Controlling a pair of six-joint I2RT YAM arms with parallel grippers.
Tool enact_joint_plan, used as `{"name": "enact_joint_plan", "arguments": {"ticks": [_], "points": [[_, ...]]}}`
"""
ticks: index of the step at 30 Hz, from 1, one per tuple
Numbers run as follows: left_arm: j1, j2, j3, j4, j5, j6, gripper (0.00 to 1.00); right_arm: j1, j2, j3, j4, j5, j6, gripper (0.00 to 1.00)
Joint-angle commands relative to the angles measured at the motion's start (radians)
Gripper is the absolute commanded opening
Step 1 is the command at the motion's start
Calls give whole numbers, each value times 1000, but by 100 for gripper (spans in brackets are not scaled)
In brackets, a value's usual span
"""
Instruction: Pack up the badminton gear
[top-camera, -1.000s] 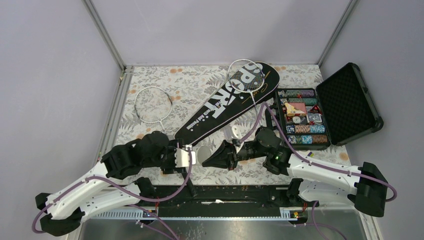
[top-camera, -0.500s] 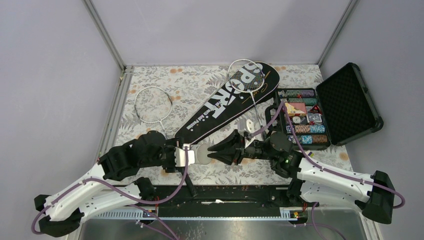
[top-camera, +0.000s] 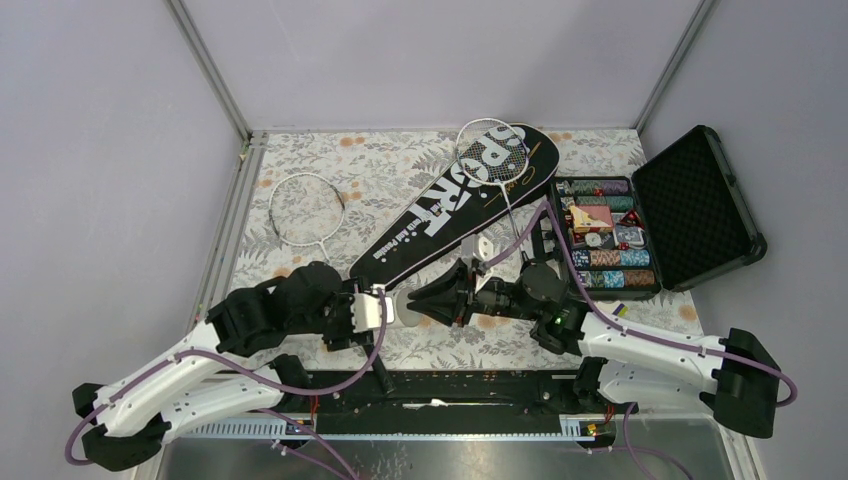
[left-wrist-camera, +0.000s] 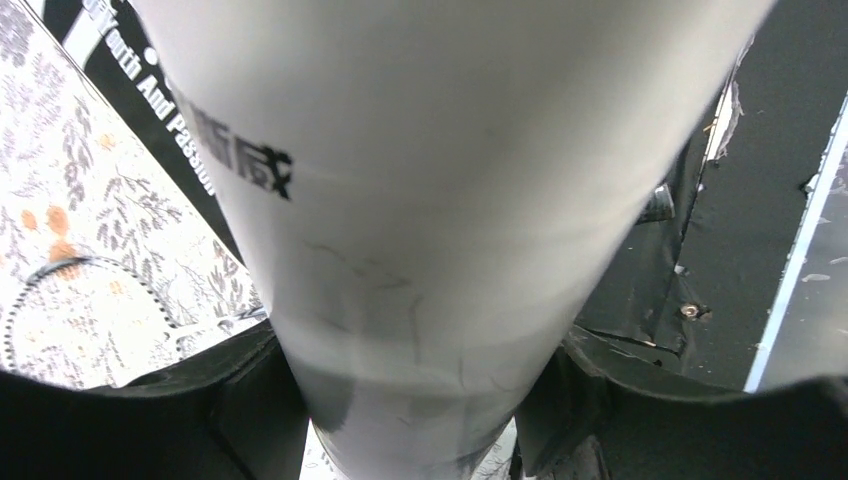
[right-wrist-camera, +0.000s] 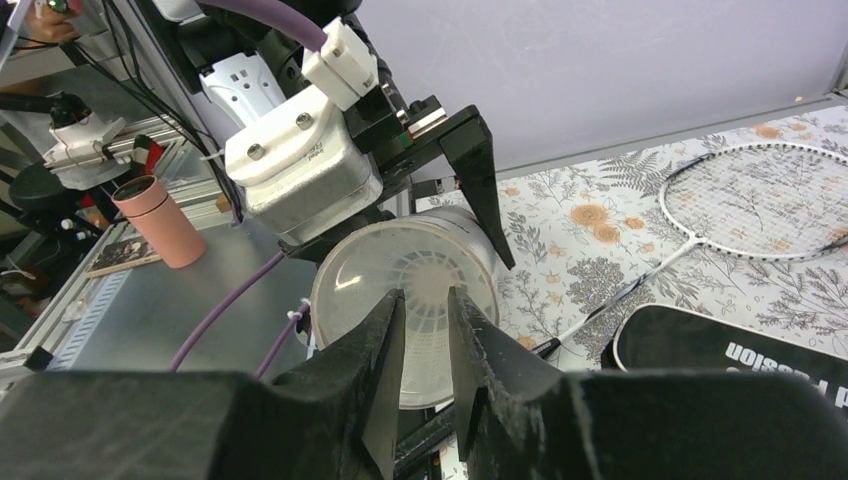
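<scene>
My left gripper (top-camera: 378, 312) is shut on the white cardboard tube (top-camera: 402, 307), which fills the left wrist view (left-wrist-camera: 430, 200). In the right wrist view the tube's translucent end cap (right-wrist-camera: 350, 290) faces me, with a white shuttlecock (right-wrist-camera: 428, 265) showing through it. My right gripper (top-camera: 414, 299) points at that end, its jaws a narrow gap apart (right-wrist-camera: 425, 293) and empty. The black SPORT bag (top-camera: 455, 200) lies diagonally, with one racket (top-camera: 492, 152) on it. The other racket (top-camera: 306, 208) lies at the left.
An open black case of poker chips (top-camera: 640, 235) stands at the right. Metal frame posts and grey walls border the floral table (top-camera: 380, 170). A pink cylinder (right-wrist-camera: 160, 220) stands beyond the table's near edge.
My right gripper has shifted and turned to line up with the tube's end, its tips now close to the cap. The left gripper has kept hold of the tube.
</scene>
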Motion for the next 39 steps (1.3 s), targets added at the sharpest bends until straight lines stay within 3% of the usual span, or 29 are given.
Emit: {"name": "enact_joint_plan", "arguments": {"ticks": [1,6,11,13,17,21,26,30,33,39], "points": [[-10,-8,97,252,93,-56,31,9,54,-68,21,67,17,30],[-10,-5,133,293,110,-113,31,14,90,-31,-58,104,-3,32],[-10,-15,147,333,71,-210,33,18,114,5,-117,160,-37,41],[-10,-15,170,328,56,-247,33,18,93,70,-238,192,-50,41],[-10,-21,206,292,-17,-324,32,18,-62,142,-379,416,54,50],[-10,-50,206,279,-118,-427,31,18,-235,203,-541,564,72,74],[-8,-14,271,300,-250,-491,31,18,-382,304,-817,655,113,83],[10,98,320,312,-487,-505,33,19,-483,273,-951,741,244,83],[109,195,358,277,-560,-544,33,18,-551,203,-970,739,284,83],[515,316,321,267,-437,-548,31,18,-580,104,-996,715,348,79]]}}
